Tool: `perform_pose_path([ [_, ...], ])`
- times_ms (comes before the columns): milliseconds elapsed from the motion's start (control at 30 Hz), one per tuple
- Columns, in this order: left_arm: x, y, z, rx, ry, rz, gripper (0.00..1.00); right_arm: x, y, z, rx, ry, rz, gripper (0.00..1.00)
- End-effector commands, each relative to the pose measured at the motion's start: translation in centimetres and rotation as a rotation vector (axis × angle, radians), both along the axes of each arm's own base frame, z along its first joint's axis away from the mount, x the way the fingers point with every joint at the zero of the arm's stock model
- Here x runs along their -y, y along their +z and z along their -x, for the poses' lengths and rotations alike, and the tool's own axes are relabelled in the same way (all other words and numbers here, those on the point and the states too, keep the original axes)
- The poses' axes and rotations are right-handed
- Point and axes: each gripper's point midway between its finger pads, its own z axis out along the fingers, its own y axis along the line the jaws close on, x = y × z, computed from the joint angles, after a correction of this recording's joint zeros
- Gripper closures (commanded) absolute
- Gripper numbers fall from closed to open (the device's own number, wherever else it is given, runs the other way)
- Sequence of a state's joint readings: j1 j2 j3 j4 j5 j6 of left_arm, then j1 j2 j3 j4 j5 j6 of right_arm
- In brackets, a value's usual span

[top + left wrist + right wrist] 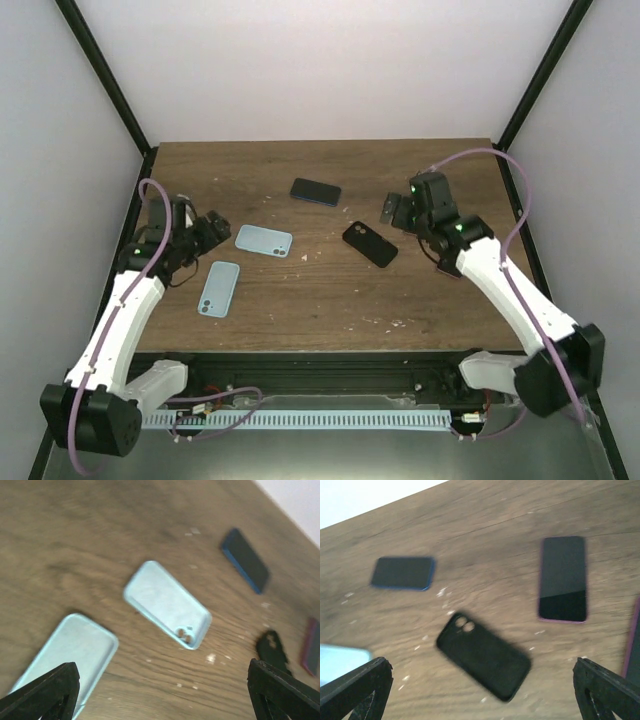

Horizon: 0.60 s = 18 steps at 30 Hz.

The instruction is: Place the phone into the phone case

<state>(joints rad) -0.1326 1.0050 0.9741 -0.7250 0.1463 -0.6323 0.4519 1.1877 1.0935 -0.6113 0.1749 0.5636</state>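
You had a brown wooden surface [330,300], flecked with pale crumbs, closed in by white walls [300,60] and black posts [105,75]. Your left jaws stood wide and empty near the left edge. Your right jaws, also wide and empty, hung towards the right edge, near a purple phone [562,578]. The pale blue case [264,240] lay left of centre, showing its camera cut-out. A second pale blue piece [219,288] lay just beside it, nearer the front edge; phone or case, you couldn't tell. The blue phone [315,191] lay screen up towards the far edge, apart from the black case [370,244] at centre.
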Motion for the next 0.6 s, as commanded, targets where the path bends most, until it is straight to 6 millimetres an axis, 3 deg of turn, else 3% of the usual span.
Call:
perform_pose_path([
  [0, -5.0, -3.8, 0.2, -0.104, 0.289, -0.117, 0.09, 4.6, -1.1, -3.6, -0.035, -0.141, 0.092, 0.0],
  [100, -7.6, -5.9, 0.7, -0.134, 0.432, -0.176, 0.11, 8.0, -4.1, -5.7, -0.101, -0.23, 0.126, 0.0],
  [200, -8.8, -8.4, 0.9, -0.161, 0.495, -0.165, 0.13, 11.6, -7.5, -7.1, -0.187, -0.299, 0.136, 0.0],
  [400, -9.7, -13.4, 1.4, -0.26, 0.536, -0.156, 0.18, 16.7, -13.0, -7.4, -0.337, -0.35, 0.112, 0.0],
  [567, -9.3, -15.5, 1.0, -0.309, 0.488, -0.157, 0.17, 18.9, -17.1, -6.6, -0.456, -0.346, 0.069, 0.0],
])
